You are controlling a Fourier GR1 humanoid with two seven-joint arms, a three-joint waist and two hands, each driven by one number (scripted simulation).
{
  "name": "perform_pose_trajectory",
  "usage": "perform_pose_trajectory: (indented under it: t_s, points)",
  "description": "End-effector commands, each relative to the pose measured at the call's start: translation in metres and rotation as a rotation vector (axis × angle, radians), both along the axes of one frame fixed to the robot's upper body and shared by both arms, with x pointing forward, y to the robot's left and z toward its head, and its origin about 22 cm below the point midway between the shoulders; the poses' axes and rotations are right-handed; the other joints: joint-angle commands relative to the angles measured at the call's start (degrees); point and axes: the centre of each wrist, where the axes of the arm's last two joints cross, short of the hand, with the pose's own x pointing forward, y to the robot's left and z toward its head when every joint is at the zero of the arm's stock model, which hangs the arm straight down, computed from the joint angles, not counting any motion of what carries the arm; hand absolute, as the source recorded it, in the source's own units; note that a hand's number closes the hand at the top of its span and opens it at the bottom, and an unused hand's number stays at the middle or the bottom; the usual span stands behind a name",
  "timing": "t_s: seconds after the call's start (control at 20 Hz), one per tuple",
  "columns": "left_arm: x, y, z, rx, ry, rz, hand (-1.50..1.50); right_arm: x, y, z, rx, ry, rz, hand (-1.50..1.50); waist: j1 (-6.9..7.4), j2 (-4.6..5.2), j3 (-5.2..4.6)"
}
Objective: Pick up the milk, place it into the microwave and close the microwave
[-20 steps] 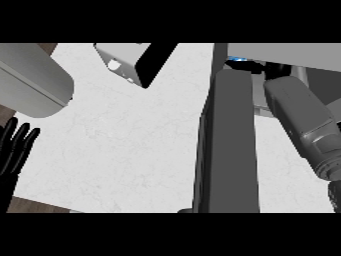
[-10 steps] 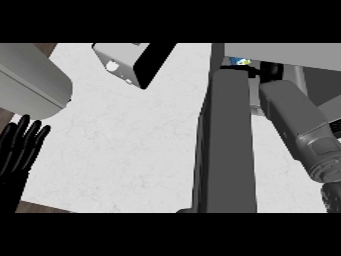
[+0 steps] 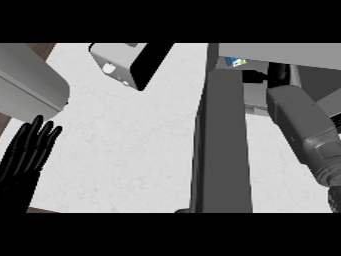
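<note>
A small part of the milk carton (image 3: 234,62), blue and white, shows at the top just past the upper end of the open microwave door (image 3: 221,145). The door stands edge-on as a dark slab down the middle. My right forearm reaches into the microwave (image 3: 298,52) to the right of the door. My right hand (image 3: 278,76) shows only as a black shape next to the milk, and whether it holds the carton is hidden. My left hand (image 3: 25,155) rests open at the lower left, fingers up.
A grey and black box-shaped appliance (image 3: 121,62) stands at the back, left of the door. A large grey rounded object (image 3: 18,82) fills the upper left. The white counter top (image 3: 129,150) lies between my left hand and the door; brown floor shows at its left edge.
My left hand has drifted to the right, over the counter's edge. The right forearm stays inside the microwave, and the milk has barely shifted.
</note>
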Motion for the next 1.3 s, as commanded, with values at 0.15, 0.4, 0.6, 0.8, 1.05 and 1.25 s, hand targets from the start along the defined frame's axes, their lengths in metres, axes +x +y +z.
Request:
perform_pose_trajectory:
  t_s: [0.15,0.4,0.6,0.8,1.05,1.25]
  points:
    - [-0.001,-0.011,-0.007,-0.013,-0.003,-0.032,-1.50,-0.008,-0.020,-0.012,0.024,0.024,0.049,-1.50,-0.44,-0.29,-0.02]
    - [-0.001,-0.019,-0.001,0.007,0.010,-0.020,-1.50,-0.018,-0.015,-0.033,0.073,0.005,0.071,-1.50,-1.54,-0.76,0.05]
    - [0.002,-0.024,-0.012,0.005,0.014,-0.009,-1.50,-0.021,-0.018,-0.037,0.105,0.017,0.096,-1.50,-3.00,-1.48,-0.11]
    - [0.004,-0.023,-0.010,0.021,0.025,-0.060,-1.50,-0.033,-0.009,-0.058,0.125,0.018,0.109,-1.50,-2.96,-1.51,-0.08]
    - [0.021,-0.028,-0.012,0.018,0.067,-0.094,-1.50,-0.047,0.004,-0.082,0.227,0.008,0.224,-1.50,-5.04,-2.27,-0.15]
    - [0.024,-0.037,-0.026,0.018,0.095,-0.139,-1.50,-0.052,-0.017,-0.084,0.296,0.017,0.259,-1.50,-6.02,-2.79,-0.22]
